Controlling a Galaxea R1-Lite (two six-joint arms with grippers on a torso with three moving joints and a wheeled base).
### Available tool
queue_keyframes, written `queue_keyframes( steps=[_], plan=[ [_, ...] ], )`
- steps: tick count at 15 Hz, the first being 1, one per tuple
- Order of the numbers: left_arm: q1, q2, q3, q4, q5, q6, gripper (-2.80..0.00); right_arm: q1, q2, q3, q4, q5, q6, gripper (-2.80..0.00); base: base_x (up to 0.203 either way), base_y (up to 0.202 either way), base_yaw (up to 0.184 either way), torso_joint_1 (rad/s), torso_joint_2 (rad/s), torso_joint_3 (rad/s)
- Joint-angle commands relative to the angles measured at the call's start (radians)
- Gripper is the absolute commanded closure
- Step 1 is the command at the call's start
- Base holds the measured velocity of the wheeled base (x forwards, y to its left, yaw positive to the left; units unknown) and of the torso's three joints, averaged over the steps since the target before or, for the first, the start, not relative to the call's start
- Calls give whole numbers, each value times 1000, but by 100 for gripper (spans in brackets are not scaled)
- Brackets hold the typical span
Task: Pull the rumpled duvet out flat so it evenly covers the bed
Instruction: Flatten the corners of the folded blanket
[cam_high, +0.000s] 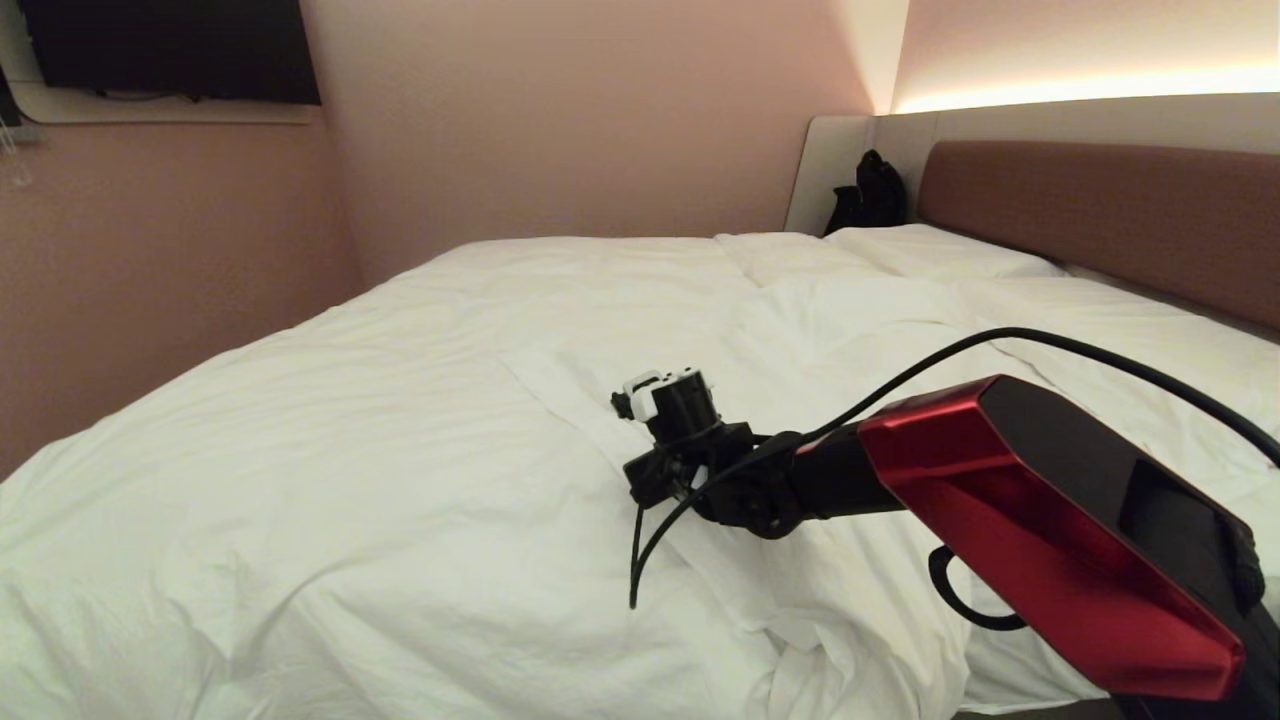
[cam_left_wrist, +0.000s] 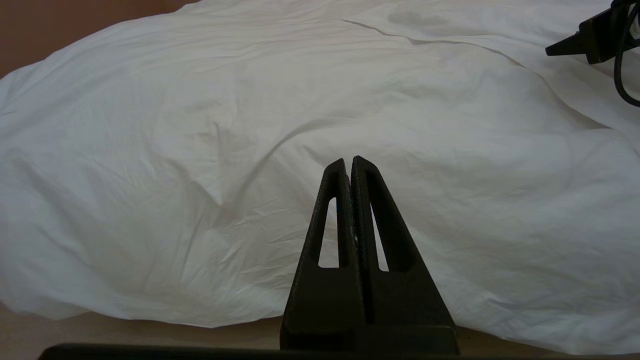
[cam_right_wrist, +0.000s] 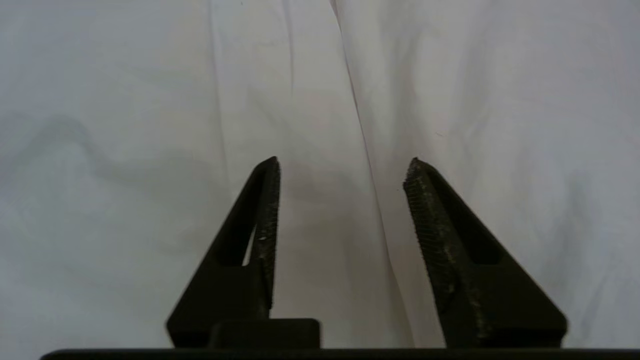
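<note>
Duvet (cam_high: 400, 430) mostly spread over bed (cam_high: 1030, 690), ridge left between parted right gripper (cam_right_wrist: 342, 170) jaws; left gripper (cam_left_wrist: 348, 162) jaws closed, empty

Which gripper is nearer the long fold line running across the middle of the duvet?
Right. The right gripper hangs open directly over the fold line on the duvet. The left gripper is shut, down by the bed's near edge.
</note>
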Motion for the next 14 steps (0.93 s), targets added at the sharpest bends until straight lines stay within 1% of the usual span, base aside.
queue_keyframes(
  steps=[1,2,8,14],
  plan=[
    [0,0,0,0,0,1,0,1,2,1,-29,-12,-14,-280,0,0,0,0,0,0],
    [0,0,0,0,0,1,0,1,6,2,-29,-25,-20,-280,0,0,0,0,0,0],
    [0,0,0,0,0,1,0,2,24,3,-71,-27,-39,-280,0,0,0,0,0,0],
    [0,0,0,0,0,1,0,20,26,8,-71,-27,-50,-280,0,0,0,0,0,0]
  ],
)
